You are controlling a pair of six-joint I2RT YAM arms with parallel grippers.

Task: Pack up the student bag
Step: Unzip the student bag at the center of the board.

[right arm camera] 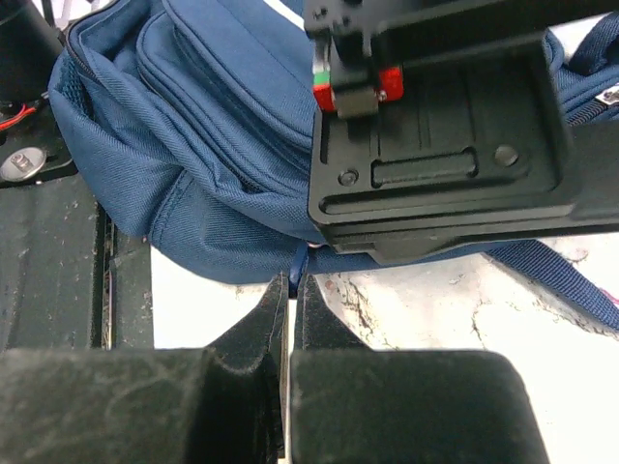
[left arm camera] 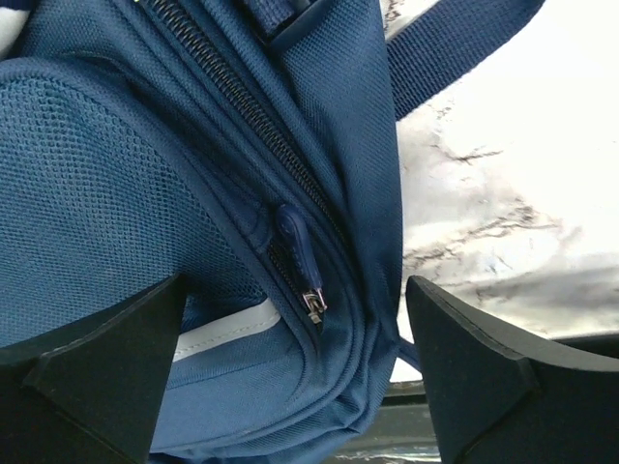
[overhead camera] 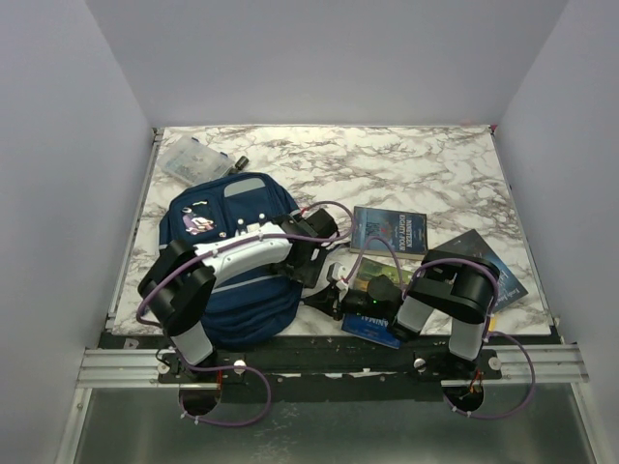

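The student bag (overhead camera: pixel 227 309), navy blue with grey stripes, lies at the left front of the marble table. My left gripper (left arm camera: pixel 295 285) hangs open and wide over the bag's lower right corner. A blue zip pull (left arm camera: pixel 293 242) and its metal slider (left arm camera: pixel 314 304) lie between the fingers, untouched. In the top view the left gripper (overhead camera: pixel 329 269) sits at the bag's right edge. My right gripper (right arm camera: pixel 292 280) is shut on a thin blue strap loop (right arm camera: pixel 301 261) at the bag's right edge, low over the table. The left gripper's black body (right arm camera: pixel 435 145) fills the view above it.
Books lie right of the bag: a dark one (overhead camera: pixel 389 230), a blue one (overhead camera: pixel 498 266) farther right, and a green (overhead camera: pixel 372 274) and a blue (overhead camera: pixel 372 331) one under the right arm. A clear plastic box (overhead camera: pixel 191 159) sits at the back left. A blue bag strap (left arm camera: pixel 455 48) trails over the marble.
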